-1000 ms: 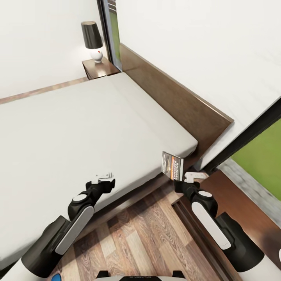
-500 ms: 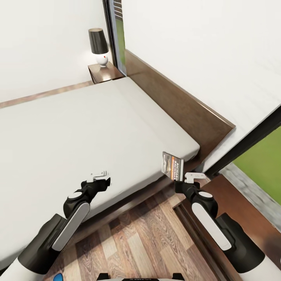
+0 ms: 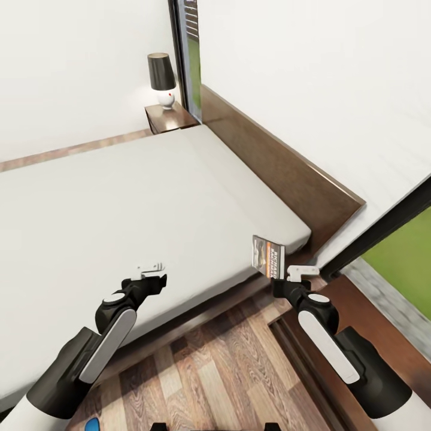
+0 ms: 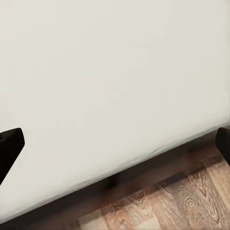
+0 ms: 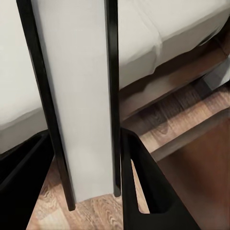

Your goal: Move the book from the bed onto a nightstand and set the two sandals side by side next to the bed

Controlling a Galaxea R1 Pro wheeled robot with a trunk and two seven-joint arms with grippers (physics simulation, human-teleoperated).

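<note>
Currently the right gripper (image 3: 286, 276) is clenched on the book (image 3: 267, 256), held upright on its edge above the floor (image 3: 227, 371) just off the near right corner of the bed (image 3: 120, 203). Right wrist view confirms: the book's edge (image 5: 76, 96) runs between the two dark fingers (image 5: 143, 187), pinched low down, most of it standing clear above the grip

Left gripper (image 3: 154, 273) hovers over the near edge of the mattress; wrist view shows its tips wide apart with nothing between them, so released and empty

A sliver of blue at the bottom edge of the head view, near the robot's base, may be one of the sandals (image 3: 91, 424); too little visible to be sure

To the right, a dark-brown top (image 3: 377, 323) sits just beside the right forearm, probably the near nightstand; cannot confirm. Far left of the headboard (image 3: 269, 161), the other nightstand (image 3: 167, 117) carries a lamp (image 3: 161, 78)

Risks, as judged:
- narrow pinch on a thick hardcover: a quick swing could let it pivot or slip out
- letting go while it stands on edge: it topples, maybe off the top
- right elbow close to the dark-brown top: may bump it when turning
</note>
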